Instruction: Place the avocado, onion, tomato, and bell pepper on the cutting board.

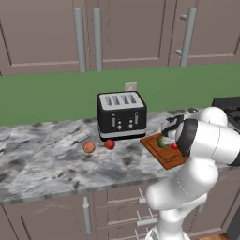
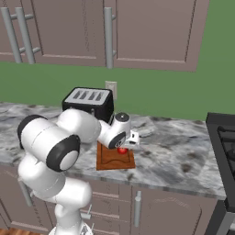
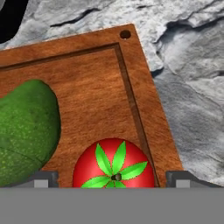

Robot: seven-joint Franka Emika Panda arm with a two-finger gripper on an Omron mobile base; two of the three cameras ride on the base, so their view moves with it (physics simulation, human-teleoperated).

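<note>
The reddish-brown cutting board (image 1: 164, 158) (image 2: 110, 160) (image 3: 87, 74) lies right of the toaster. On it rest the green avocado (image 1: 161, 141) (image 3: 26, 131) and the red tomato (image 1: 175, 146) (image 2: 121, 150) (image 3: 113, 166) with a green star-shaped top. My gripper (image 1: 172, 137) (image 2: 125, 144) (image 3: 113, 180) hangs just over the tomato, open, its fingertips (image 3: 43, 179) wide apart on either side with a gap to the tomato. The orange-tan onion (image 1: 89, 146) and the glossy red bell pepper sit side by side on the marble counter, left of the board in front of the toaster.
A black toaster (image 1: 122, 115) (image 2: 89, 101) stands against the green wall behind the bell pepper. A dark stove (image 1: 229, 105) (image 2: 222, 137) borders the counter on the right. Cabinets hang above. Bare marble counter (image 1: 42, 159) stretches to the left.
</note>
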